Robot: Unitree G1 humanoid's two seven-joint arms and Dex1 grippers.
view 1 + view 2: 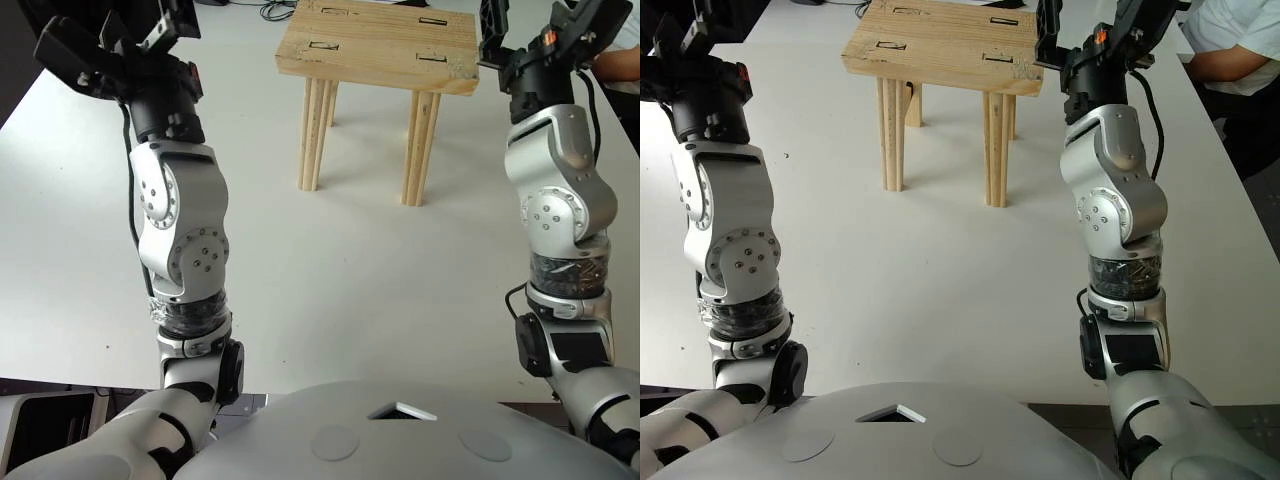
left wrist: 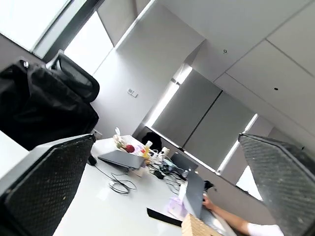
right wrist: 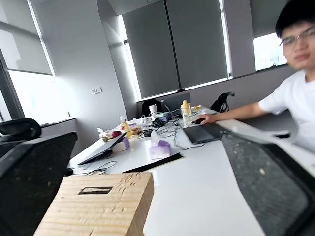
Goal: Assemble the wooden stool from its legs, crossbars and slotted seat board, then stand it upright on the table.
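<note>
The wooden stool (image 1: pixel 378 45) stands upright at the far middle of the white table (image 1: pixel 330 280), its slotted seat board on top and its pale legs (image 1: pixel 315 135) on the tabletop. My left gripper (image 1: pixel 115 35) is raised at the far left, well apart from the stool. In the left wrist view its fingers (image 2: pixel 44 187) are spread wide with nothing between them. My right gripper (image 1: pixel 1092 25) is held up just beside the seat's right corner, open and empty. A corner of the seat board (image 3: pixel 98 206) shows low between its fingers.
Bare tabletop stretches in front of the stool and between my arms. A dark cable (image 1: pixel 275 10) lies on the table behind the stool. The table's right edge (image 1: pixel 1230 180) runs close to my right arm.
</note>
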